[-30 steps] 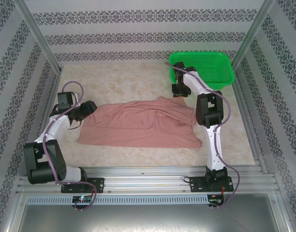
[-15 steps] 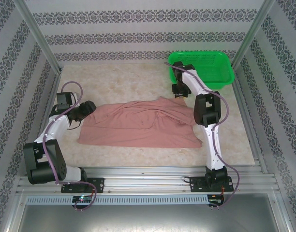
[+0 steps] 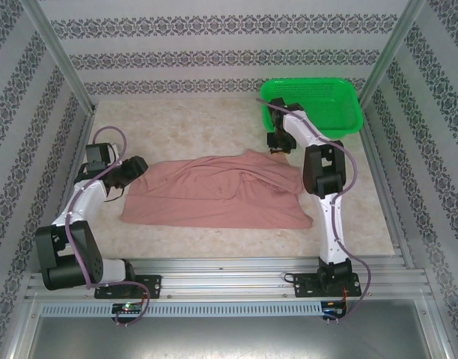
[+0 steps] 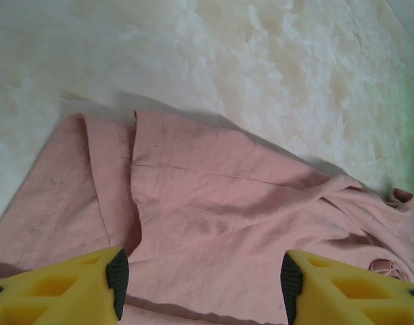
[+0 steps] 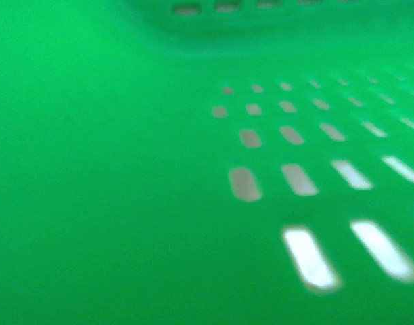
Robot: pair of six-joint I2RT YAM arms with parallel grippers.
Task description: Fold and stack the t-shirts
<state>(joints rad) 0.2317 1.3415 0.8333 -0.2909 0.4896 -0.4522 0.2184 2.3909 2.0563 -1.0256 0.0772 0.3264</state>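
1. One dusty salmon-pink soft cloth short-sleeved t-shirt [image 3: 221, 196] lies rumpled and stretched sideways on the pale marbled surface [image 3: 184, 123], near-left of the green plastic mesh basket [image 3: 313, 84]. The shirt's far right corner sits just beside the basket's near-left corner.
2. Handling, judged: light, limp, no stiffness at all. It will sag and bunch when lifted and drag on the surface. Not fragile, not slippery.
3. Wrinkles across the body suggest overlapping layers, so a pinch may catch one layer or two.
4. Where to hold, judged: edges and corners, not mid-panel. The left wrist view shows a stitched hem [image 4: 111, 176] at the shirt end farthest from the basket, which looks like a good pinch spot. Taking two corners at once, one per arm, should keep it flat for folding.
5. Left end effector [image 4: 203, 284]: yellow fingers apart, nothing clamped, low over the shirt end farthest from the basket.
6. Right end effector [image 3: 278, 142]: at the basket's near-left corner, by the shirt's far edge. From above its fingers are hidden by the arm, and the wrist view gives a blurred green basket wall. Cannot tell if they are apart or together, or whether cloth is held.
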